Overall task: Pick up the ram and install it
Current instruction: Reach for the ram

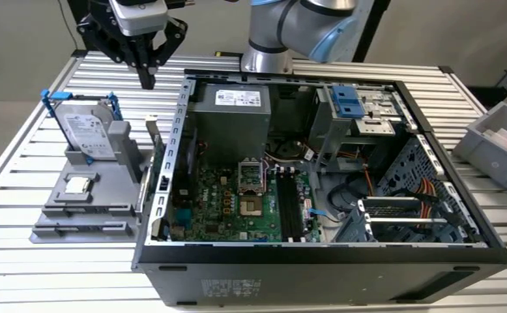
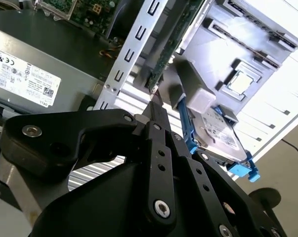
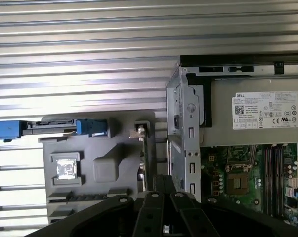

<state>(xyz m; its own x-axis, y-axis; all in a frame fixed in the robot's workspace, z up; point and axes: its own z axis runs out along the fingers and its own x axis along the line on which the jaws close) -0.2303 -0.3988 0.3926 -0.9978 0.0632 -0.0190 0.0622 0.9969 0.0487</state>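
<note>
**Q:** Exterior view: what does the surface carry, and how many of each?
**A:** A slatted metal bench [image 1: 27, 274] carries one open computer case [image 1: 323, 280]. At the exterior view's left of the case is one grey fixture [image 1: 79, 215]. The fixture bears one hard drive [image 1: 88, 134] in a blue frame and one square processor chip [image 1: 78, 185]. It also bears one ram [image 1: 152, 140], standing on edge just beside the case wall. One grey bin [image 1: 497, 143] sits at the exterior view's right.

**Q:** Pose of the arm?
**A:** One arm [image 1: 297, 26] rises beyond the case. Its hand [image 1: 147, 79] hangs fingers-down over the bench near the case's corner, above the ram and apart from it. The fingers are drawn narrowly together and hold nothing.

**Q:** Second wrist view?
**A:** The hand [image 2: 156, 106] has its black fingers lying together, in line with the ram [image 2: 171, 47]. The ram runs between the case's slotted wall and the fixture [image 2: 247, 39]. One hard drive [image 2: 218, 131] and one processor chip [image 2: 240, 81] are seated there.

**Q:** First wrist view?
**A:** Seen edge-on, the ram [image 3: 143, 158] is a thin green line between the fixture [image 3: 109, 168] and the case. The hand [image 3: 166, 185] sits over its end. One hard drive [image 3: 55, 127] and one processor chip [image 3: 66, 169] show here. One motherboard [image 3: 237, 182] with long black slots [image 3: 272, 173] lies in the case.
</note>
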